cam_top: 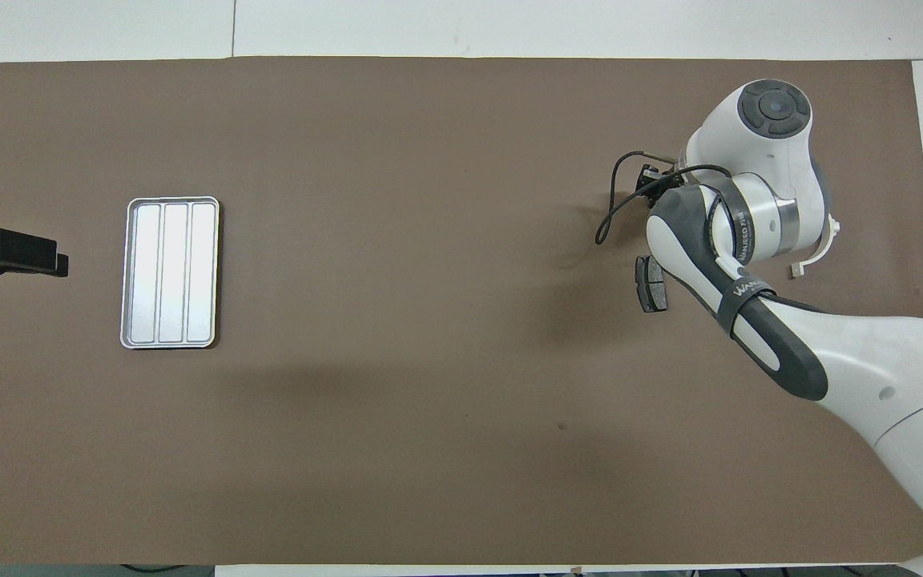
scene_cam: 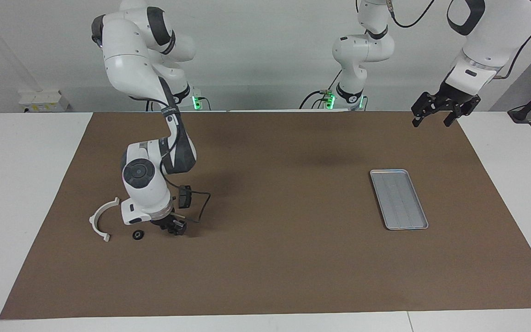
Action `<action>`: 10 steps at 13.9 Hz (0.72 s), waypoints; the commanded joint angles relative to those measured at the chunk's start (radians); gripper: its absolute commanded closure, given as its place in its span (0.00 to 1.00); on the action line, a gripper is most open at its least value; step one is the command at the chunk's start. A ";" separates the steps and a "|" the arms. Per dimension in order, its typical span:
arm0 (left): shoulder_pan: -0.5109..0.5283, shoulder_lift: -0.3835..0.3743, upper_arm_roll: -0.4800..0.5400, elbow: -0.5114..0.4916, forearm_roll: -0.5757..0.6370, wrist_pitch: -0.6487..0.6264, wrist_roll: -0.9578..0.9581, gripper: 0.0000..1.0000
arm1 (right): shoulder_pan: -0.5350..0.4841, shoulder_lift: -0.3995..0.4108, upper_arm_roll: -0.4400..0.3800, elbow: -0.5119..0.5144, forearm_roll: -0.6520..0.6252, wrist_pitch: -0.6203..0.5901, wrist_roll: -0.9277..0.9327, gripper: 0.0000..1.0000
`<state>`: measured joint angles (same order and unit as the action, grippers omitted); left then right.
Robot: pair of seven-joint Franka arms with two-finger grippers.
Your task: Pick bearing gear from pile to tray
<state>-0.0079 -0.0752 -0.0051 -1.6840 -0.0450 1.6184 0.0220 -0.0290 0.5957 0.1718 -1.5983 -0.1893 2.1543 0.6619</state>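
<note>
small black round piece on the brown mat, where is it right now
In the facing view the small black round piece lies at the right arm's end of the mat, between the white curved half-ring and the lowered right gripper.

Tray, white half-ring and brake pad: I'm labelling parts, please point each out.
tray (scene_cam: 399,199), facing view, ridged floor.
white half-ring (scene_cam: 97,220), facing view, middle of its curve.
brake pad (cam_top: 652,284), overhead view, its flat face.

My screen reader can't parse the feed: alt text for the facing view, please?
The right tool is down at the brown mat, beside a small black round piece and a white curved half-ring. The silver tray lies empty toward the left arm's end, with the left tool waiting open, raised.
</note>
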 commanded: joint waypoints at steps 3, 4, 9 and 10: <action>-0.004 -0.025 0.007 -0.026 -0.012 0.008 -0.002 0.00 | -0.005 0.000 0.006 -0.026 0.008 0.002 0.025 1.00; -0.004 -0.025 0.007 -0.026 -0.012 0.006 -0.002 0.00 | -0.003 0.000 0.006 -0.026 0.008 0.002 0.025 1.00; -0.004 -0.025 0.007 -0.026 -0.012 0.006 -0.002 0.00 | -0.002 -0.002 0.008 -0.003 -0.001 -0.014 0.004 1.00; -0.004 -0.025 0.007 -0.026 -0.012 0.006 -0.002 0.00 | 0.003 -0.004 0.008 0.003 -0.002 -0.020 -0.008 1.00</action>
<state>-0.0079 -0.0752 -0.0051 -1.6840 -0.0450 1.6184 0.0220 -0.0290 0.5886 0.1717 -1.6008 -0.1901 2.1442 0.6617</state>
